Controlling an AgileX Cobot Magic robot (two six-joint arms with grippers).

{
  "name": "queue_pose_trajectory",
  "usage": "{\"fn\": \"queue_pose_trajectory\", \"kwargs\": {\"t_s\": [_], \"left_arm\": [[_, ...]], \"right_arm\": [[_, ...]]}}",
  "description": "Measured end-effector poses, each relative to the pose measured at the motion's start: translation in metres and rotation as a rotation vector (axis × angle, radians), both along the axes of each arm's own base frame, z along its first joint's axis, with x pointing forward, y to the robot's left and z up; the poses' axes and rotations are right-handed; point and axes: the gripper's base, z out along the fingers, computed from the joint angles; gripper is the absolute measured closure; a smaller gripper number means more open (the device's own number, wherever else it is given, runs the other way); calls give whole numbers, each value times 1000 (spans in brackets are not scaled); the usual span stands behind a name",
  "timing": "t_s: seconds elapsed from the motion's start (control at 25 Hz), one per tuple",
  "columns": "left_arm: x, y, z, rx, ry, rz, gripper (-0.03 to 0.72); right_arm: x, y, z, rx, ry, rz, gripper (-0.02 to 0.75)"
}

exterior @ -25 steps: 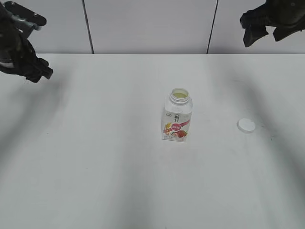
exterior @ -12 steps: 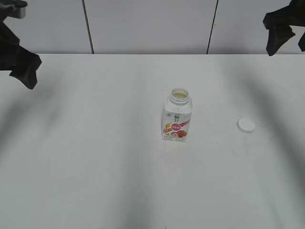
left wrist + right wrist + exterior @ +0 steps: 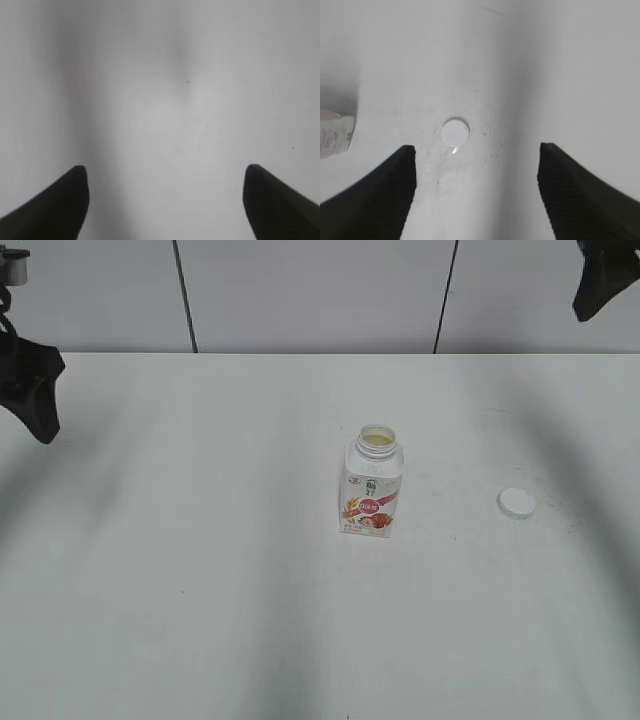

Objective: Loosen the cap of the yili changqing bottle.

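The yili changqing bottle (image 3: 373,486) stands upright in the middle of the white table, its neck open with no cap on it. The cap (image 3: 517,503) lies flat on the table to the bottle's right; it also shows in the right wrist view (image 3: 455,132), with the bottle's edge (image 3: 335,132) at the far left. My left gripper (image 3: 165,172) is open and empty over bare table, high at the left edge of the exterior view (image 3: 35,400). My right gripper (image 3: 476,150) is open and empty, raised at the top right corner (image 3: 598,285).
The white table (image 3: 200,570) runs back to a pale wall with dark vertical seams (image 3: 183,295). Soft arm shadows fall across the table's left and right sides.
Both arms have lifted and pulled outward, the left toward the left edge, the right up and to the top right corner. Bottle and cap have not moved.
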Motion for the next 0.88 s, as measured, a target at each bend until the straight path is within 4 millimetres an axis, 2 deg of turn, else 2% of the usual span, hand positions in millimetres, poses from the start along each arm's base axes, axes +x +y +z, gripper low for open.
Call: {"fn": "queue_pose_trajectory", "kwargs": {"t_s": [0.12,0.24,0.36,0.6,0.76,0.88], "left_arm": [[-13,0,18,-26,-50,4,112],[-34,2,38,-28,-110,2,113],[-59,5,48,-29,-140,1,113],[-116,11,53,-33,-181,1,113],[-150,14,50,-36,-212,1,113],[-173,17,44,-38,-226,1,116]], "right_arm": [[-23,-2,15,5,-28,0,145],[-49,-5,17,4,-19,0,145],[-77,-8,21,4,-21,0,145],[-140,-14,31,9,-71,2,145],[-176,-18,29,12,-100,0,145],[-195,-20,21,13,-104,-1,146]]}}
